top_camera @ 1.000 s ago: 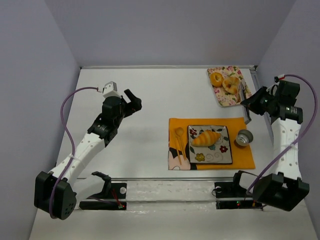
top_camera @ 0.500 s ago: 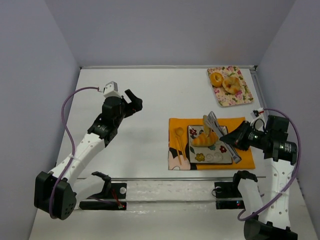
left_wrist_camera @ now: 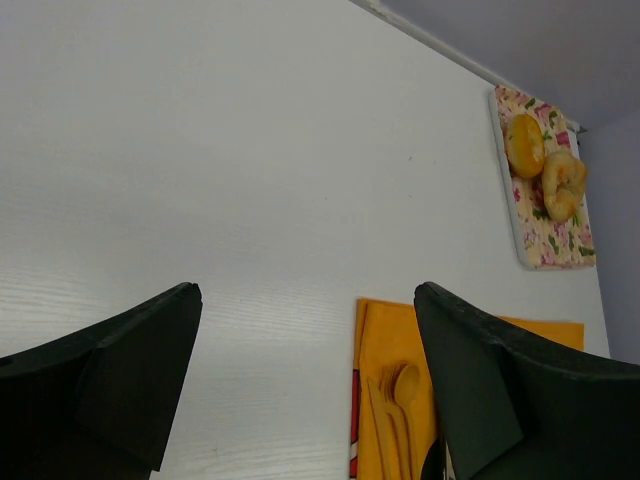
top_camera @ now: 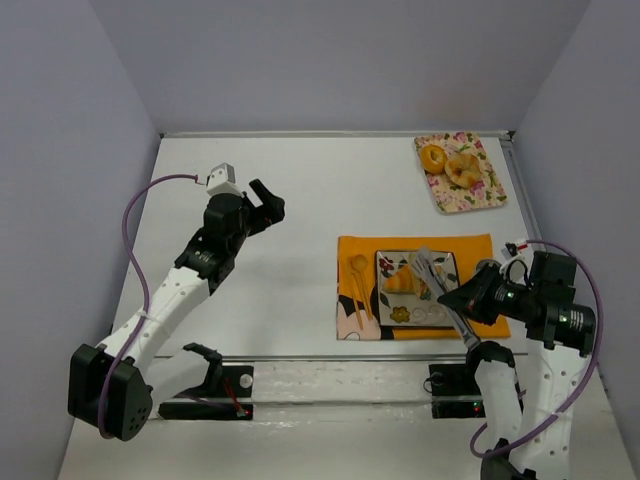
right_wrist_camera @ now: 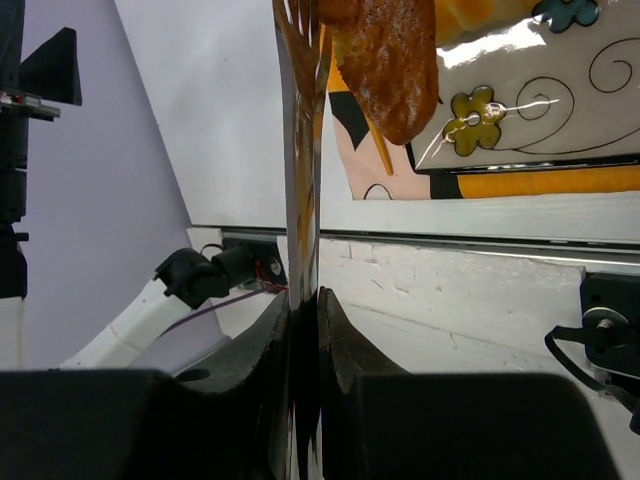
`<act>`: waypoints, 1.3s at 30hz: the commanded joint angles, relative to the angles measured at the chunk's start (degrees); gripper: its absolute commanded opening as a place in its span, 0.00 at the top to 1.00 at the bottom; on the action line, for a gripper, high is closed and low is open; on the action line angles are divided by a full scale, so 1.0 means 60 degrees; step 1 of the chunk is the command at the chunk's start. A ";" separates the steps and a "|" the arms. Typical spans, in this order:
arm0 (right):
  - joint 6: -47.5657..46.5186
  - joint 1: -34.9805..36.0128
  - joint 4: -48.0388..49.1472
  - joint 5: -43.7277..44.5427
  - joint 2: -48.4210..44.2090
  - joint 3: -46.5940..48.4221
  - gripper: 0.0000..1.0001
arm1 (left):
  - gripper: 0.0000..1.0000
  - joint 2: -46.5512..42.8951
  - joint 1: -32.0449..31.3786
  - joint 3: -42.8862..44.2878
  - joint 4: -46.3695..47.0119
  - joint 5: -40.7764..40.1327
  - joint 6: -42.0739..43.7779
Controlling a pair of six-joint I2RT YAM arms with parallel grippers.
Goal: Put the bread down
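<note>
My right gripper [top_camera: 468,300] is shut on metal tongs [top_camera: 440,285] that reach up-left over the square flowered plate [top_camera: 445,312]. In the right wrist view my right gripper [right_wrist_camera: 303,296] clamps the tongs [right_wrist_camera: 298,150], and a brown speckled slice of bread [right_wrist_camera: 388,60] sits at their tip above the plate [right_wrist_camera: 560,100]. I cannot tell if the slice rests on the plate. The golden croissant [top_camera: 398,282] lies on the plate's left half, and part of it shows in the right wrist view [right_wrist_camera: 480,12]. My left gripper [top_camera: 266,204] is open and empty, far left of the plate; it also shows in the left wrist view [left_wrist_camera: 306,300].
The plate lies on an orange napkin [top_camera: 480,248] with a wooden spoon and fork [top_camera: 357,280] on its left side. A flowered tray [top_camera: 486,190] at the back right holds a ring pastry [top_camera: 433,157] and a round bun [top_camera: 462,170]. A metal rail [top_camera: 330,375] runs along the near edge.
My right arm swung from the back-right tray down to the plate with the tongs and the slice. It now sits lower and nearer, covering the small metal cup. The left arm has not moved.
</note>
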 commanded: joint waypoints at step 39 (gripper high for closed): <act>-0.0207 0.0146 -0.0535 0.1308 0.0650 0.1346 0.53 | 0.01 -0.0076 0.0036 -0.0099 0.0574 0.0192 0.0154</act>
